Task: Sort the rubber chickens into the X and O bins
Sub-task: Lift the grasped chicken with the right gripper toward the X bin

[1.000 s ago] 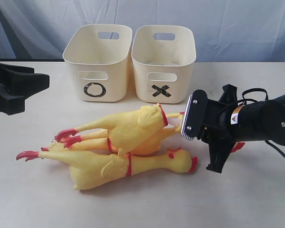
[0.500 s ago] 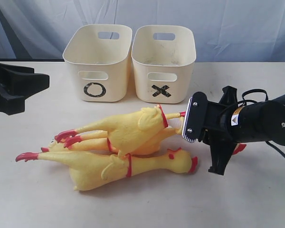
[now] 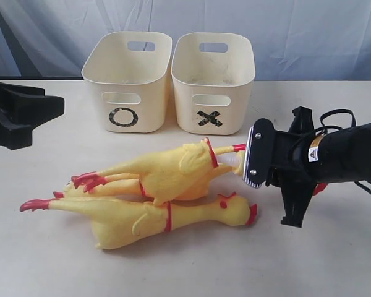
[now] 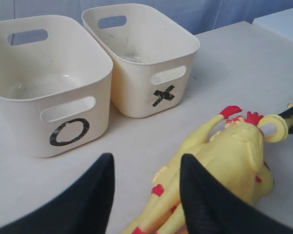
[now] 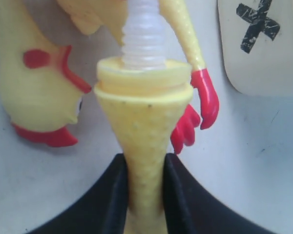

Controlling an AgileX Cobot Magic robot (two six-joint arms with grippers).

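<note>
Rubber chickens point(image 3: 154, 192), three of them, lie heaped on the white table point(image 3: 334, 260) just in front of the X bin point(image 3: 235, 111), two with their red feet pointing away from it toward the O side. The top chicken point(image 3: 170, 170) lies slanted across the pile with its stretched neck reaching out past the X bin's front right corner. The nearest chicken point(image 3: 167, 216) lies farthest from the X bin, its red beak on the same side as that neck. A third point(image 3: 195, 193) is mostly hidden between them.

The right gripper point(image 5: 145, 168) is clenched on the top chicken's yellow neck, its black fingers point(image 5: 110, 195) pressed against both sides, with a white ribbed tube point(image 5: 142, 39) showing beyond the grip. The left gripper point(image 4: 147, 163) hangs over the table on the O side of the X bin, its fingers spread and grasping nothing.

The O bin point(image 3: 151, 114) stands touching the X bin's side. Neither bin has a chicken in it.
</note>
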